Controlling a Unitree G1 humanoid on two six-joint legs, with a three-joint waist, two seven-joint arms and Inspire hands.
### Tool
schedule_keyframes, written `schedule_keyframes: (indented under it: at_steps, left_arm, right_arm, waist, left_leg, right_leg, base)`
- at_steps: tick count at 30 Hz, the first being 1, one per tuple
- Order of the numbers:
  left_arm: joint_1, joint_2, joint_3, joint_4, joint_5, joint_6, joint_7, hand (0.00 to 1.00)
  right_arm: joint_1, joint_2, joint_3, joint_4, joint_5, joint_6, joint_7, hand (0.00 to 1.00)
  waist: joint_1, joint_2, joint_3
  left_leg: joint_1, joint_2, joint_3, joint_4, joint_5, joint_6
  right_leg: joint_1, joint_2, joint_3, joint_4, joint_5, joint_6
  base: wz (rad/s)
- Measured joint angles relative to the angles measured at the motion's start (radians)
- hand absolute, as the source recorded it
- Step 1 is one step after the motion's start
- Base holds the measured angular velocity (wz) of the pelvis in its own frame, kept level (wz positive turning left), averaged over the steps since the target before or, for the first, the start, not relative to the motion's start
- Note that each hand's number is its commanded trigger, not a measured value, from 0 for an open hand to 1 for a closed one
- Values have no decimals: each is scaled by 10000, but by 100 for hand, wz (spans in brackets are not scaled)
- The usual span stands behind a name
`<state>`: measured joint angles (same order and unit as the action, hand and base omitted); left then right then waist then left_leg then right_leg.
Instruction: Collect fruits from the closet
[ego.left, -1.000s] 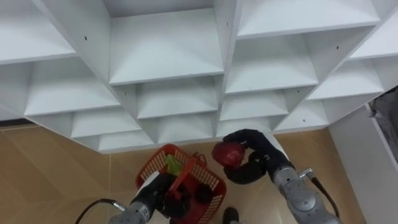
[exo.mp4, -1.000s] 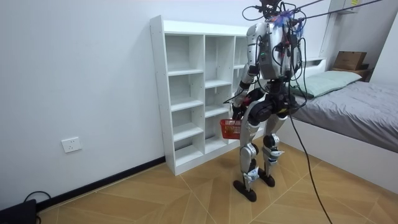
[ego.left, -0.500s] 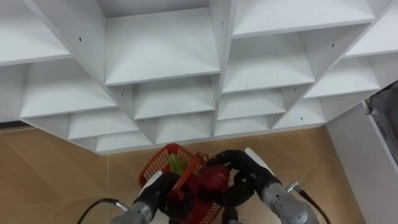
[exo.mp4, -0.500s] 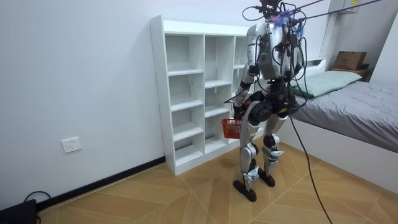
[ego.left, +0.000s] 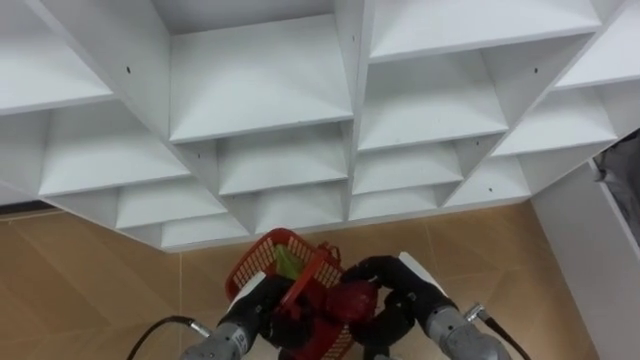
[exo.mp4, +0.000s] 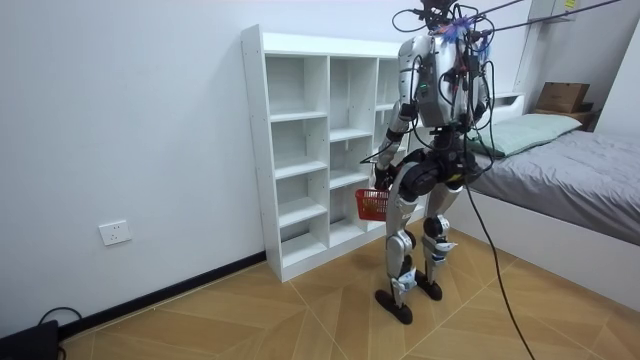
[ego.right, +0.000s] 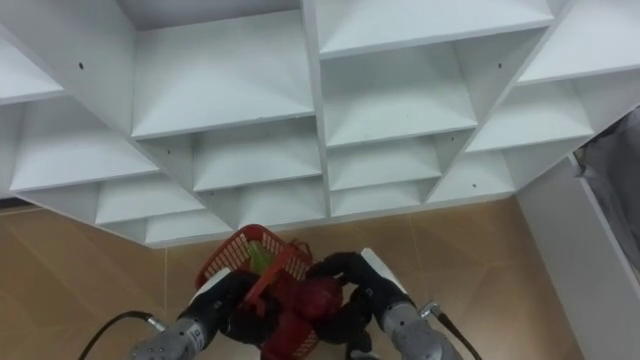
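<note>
A red mesh basket (ego.left: 262, 258) hangs in front of me, low before the white closet (ego.left: 260, 90). My left hand (ego.left: 262, 303) is curled round its handle. A green fruit (ego.left: 286, 266) and some dark fruit lie inside it. My right hand (ego.left: 396, 288) comes in from the right, its dark fingers wrapped round a red fruit (ego.left: 350, 299) that sits over the basket's near-right side, down at its rim. In the room view I stand upright facing the closet (exo.mp4: 300, 150), with the basket (exo.mp4: 373, 204) at thigh height.
The closet's compartments (ego.right: 230, 85) in view hold nothing. Wooden floor (ego.left: 80, 290) lies below. A white panel (ego.left: 600, 250) and dark cloth stand at the right. In the room view a bed (exo.mp4: 570, 190) is behind me, and a wall socket (exo.mp4: 115, 232) is on the room view's left.
My right hand has carried the red fruit left and down, from beside the basket to over its near-right side. The left hand kept the basket roughly in place.
</note>
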<state>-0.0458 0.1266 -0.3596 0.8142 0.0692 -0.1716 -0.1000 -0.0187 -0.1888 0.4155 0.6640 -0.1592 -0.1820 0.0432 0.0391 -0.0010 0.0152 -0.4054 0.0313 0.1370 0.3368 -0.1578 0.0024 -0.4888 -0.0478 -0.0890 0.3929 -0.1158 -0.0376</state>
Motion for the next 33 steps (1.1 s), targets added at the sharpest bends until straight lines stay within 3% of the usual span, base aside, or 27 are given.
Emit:
schedule_keyframes:
  at_steps: [3, 4, 6, 7, 8, 9, 20, 24, 33]
  left_arm:
    - [36, -7, 2, 3, 1, 0, 0, 100]
    - [37, -11, 2, 3, 1, 0, 0, 100]
    - [39, -16, 0, 6, 1, 0, 9, 100]
    - [40, -18, 0, 8, 1, 0, 13, 100]
    - [41, -26, -1, 8, -1, 1, 19, 100]
    - [40, -38, -2, 8, -1, 1, 27, 100]
    - [-5, -132, -18, 113, -9, 4, 93, 100]
    - [-3, -206, -69, 226, -6, 11, 83, 100]
    - [-114, -276, -88, 353, -306, 9, 18, 100]
  right_arm:
    - [12, 3, -1, 4, -43, 4, -18, 100]
    - [12, 4, 4, 4, -87, 4, -19, 78]
    - [7, 7, 4, 4, -419, 16, 20, 73]
    - [6, 7, 5, 4, -486, 23, 32, 62]
    - [7, 12, 7, 4, -566, 51, 33, 15]
    - [6, 15, 6, 5, -639, 89, 33, 0]
    - [-5, 33, -3, 10, -1212, 91, 47, 0]
    - [-8, 94, -9, 40, -1211, 93, 146, 0]
    - [-55, 325, -31, 249, -1201, 94, 450, 0]
  waist:
    - [-25, -4, 3]
    - [-23, -7, 5]
    - [-31, -13, 8]
    - [-31, -14, 9]
    - [-29, -14, 9]
    - [-30, -14, 10]
    - [-36, -70, 57]
    - [-36, -135, 134]
    - [-50, -132, 129]
  left_leg:
    - [-1, -17, -5, -3, 2, 4]
    - [-1, -18, -6, -12, 2, 5]
    - [-11, -17, -11, -51, 1, 5]
    - [-12, -17, -11, -67, 1, 5]
    - [-13, -17, -11, -89, 1, 6]
    - [-16, -16, -11, -108, 0, 7]
    - [-23, -31, -14, -188, -11, 21]
    - [-57, -29, -12, -178, -11, 20]
    - [-199, -32, -10, -149, -10, 21]
  right_leg:
    - [-1, -8, 1, -33, -9, 15]
    - [-1, -8, 1, -45, -10, 17]
    - [-1, -8, -22, -106, -9, 18]
    - [-1, -7, -24, -119, -9, 18]
    - [-2, -4, -28, -147, -11, 20]
    - [-2, -1, -33, -154, -14, 24]
    - [-14, -15, -42, -171, -42, 57]
    - [-65, -13, -39, -180, -56, 47]
    - [-192, -20, -43, -128, -56, 45]
  base:
    - [0]
    - [0]
    - [0]
    - [0]
    - [0]
    - [0]
    - [0]
    - [0]
    - [0]
